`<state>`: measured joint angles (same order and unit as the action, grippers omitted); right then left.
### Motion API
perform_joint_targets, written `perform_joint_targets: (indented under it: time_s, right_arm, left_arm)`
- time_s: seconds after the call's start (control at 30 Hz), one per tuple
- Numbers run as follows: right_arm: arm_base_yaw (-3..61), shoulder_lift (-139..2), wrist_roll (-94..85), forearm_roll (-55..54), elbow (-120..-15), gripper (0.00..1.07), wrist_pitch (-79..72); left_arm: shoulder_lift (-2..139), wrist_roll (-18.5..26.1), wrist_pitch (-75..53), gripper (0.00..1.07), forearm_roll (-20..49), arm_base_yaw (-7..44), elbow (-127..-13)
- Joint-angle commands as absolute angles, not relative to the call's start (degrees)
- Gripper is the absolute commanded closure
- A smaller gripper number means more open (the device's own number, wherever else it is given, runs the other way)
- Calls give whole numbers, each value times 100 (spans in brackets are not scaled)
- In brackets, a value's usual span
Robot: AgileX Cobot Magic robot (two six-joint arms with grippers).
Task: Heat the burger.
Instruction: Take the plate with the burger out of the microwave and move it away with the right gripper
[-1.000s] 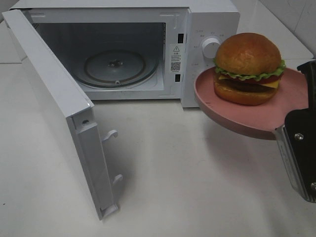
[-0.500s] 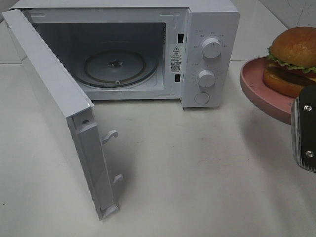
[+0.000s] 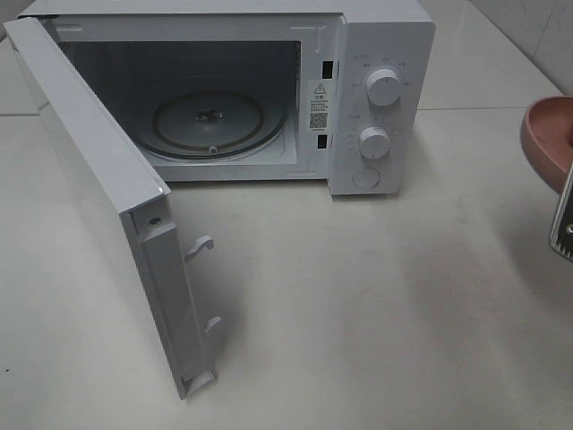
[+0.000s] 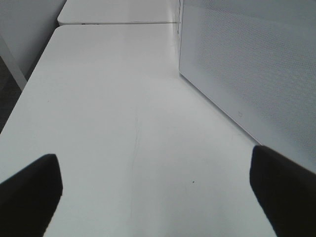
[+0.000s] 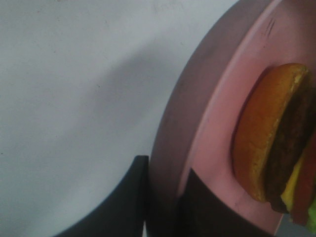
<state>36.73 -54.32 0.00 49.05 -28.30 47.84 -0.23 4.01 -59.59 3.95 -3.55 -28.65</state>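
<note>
Right gripper [image 5: 163,197] sat at the far right edge of the high view, jaws clamped on the rim of the plate [image 5: 197,123]; left gripper [image 4: 158,190] had its dark fingers [image 4: 29,190] spread wide, gripping nothing.

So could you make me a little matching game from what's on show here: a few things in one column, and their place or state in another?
Things:
1. microwave door
2. burger
3. left gripper
4. glass turntable

States:
A. resting on the pink plate
B. lying inside the oven cavity
C. swung wide open
D. fingers spread apart, holding nothing

Pairs: 1-C, 2-A, 3-D, 4-B
</note>
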Motion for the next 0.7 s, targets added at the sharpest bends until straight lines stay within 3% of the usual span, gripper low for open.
perform_joint_targets:
  time_s: [0.03,0.7]
  right_arm:
    - [3673,-5351,647,5523,-2876,107,5197]
    - [3673,-5351,1948,5449,-2876,106,6457]
  left_arm:
    - [-143,401,-5953,9,378,-355,-2853]
    - [-143,401,-5953,9,378,-355,-2853]
